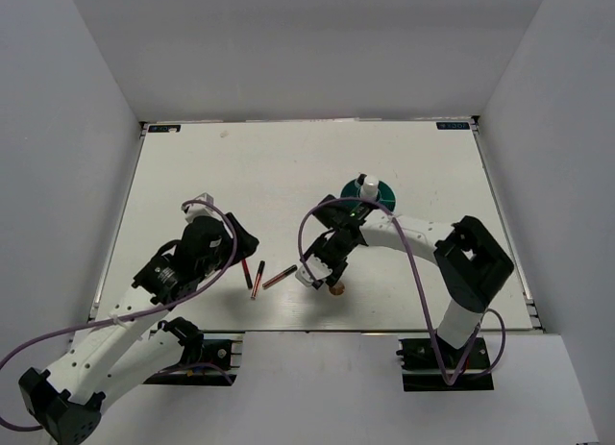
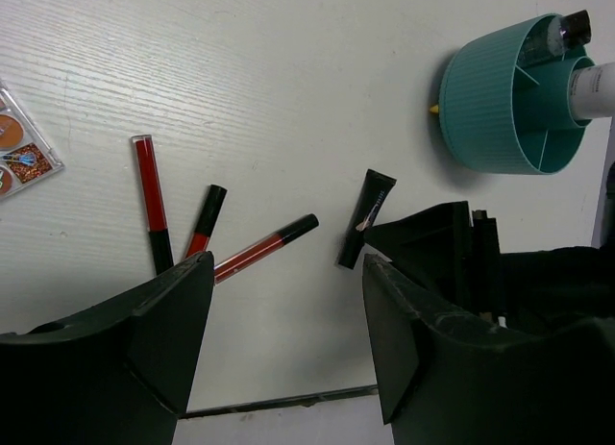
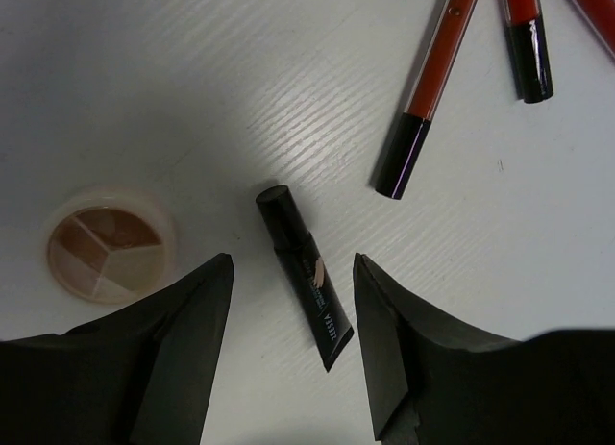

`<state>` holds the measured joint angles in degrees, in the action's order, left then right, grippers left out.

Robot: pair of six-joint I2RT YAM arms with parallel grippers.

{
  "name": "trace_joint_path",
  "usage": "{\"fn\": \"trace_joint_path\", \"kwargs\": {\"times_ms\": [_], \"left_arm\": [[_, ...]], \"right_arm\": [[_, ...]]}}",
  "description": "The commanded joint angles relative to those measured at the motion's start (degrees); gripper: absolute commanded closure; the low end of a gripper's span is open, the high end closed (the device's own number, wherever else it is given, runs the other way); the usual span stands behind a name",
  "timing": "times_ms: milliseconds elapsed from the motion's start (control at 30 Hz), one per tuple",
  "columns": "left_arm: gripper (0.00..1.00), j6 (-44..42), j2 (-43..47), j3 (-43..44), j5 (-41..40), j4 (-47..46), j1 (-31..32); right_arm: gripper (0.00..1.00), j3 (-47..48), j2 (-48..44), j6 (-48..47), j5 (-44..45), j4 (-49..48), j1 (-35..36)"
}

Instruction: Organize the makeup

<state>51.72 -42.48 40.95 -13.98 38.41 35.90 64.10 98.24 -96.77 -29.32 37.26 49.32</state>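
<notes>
Right jaws wide open over the little black tube (image 3: 306, 282) on the counter (image 3: 144, 80). It sits between them, long axis nearly crosswise, so I'd drop straight down.

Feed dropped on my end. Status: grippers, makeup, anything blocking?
Open and empty: left gripper, right gripper. Right poised over black tube on table. Three red sticks loose nearby. Nothing blocking.

The table (image 3: 144, 80) read matt white with fine ridged grain, the teal cup (image 2: 485, 109) was ribbed matt plastic, the red sticks (image 2: 146, 181) were glossy plastic, and the black tube (image 3: 303, 277) looked smooth, semi-gloss.
</notes>
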Motion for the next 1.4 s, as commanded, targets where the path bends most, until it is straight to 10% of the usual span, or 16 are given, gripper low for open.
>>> {"fn": "trace_joint_path", "kwargs": {"times_ms": [0, 533, 900, 1367], "left_arm": [[0.27, 0.3, 1.5, 0.3, -1.7, 1.2, 0.0], [0.26, 1.0, 4.1, -0.4, -3.1, 2.2, 0.0], [0.26, 1.9, 6.7, -0.8, -3.5, 3.8, 0.0], [0.26, 2.7, 6.4, -3.7, 0.0, 0.9, 0.0]], "right_arm": [[0.41, 2.4, 1.6, 2.7, 4.2, -3.2, 1.6], [0.48, 4.9, 7.2, -4.3, 10.9, 4.4, 5.3], [0.69, 6.1, 9.3, -1.9, 11.7, 5.8, 5.7], [0.87, 15.3, -3.3, 34.0, -9.5, 1.2, -2.4]]}}
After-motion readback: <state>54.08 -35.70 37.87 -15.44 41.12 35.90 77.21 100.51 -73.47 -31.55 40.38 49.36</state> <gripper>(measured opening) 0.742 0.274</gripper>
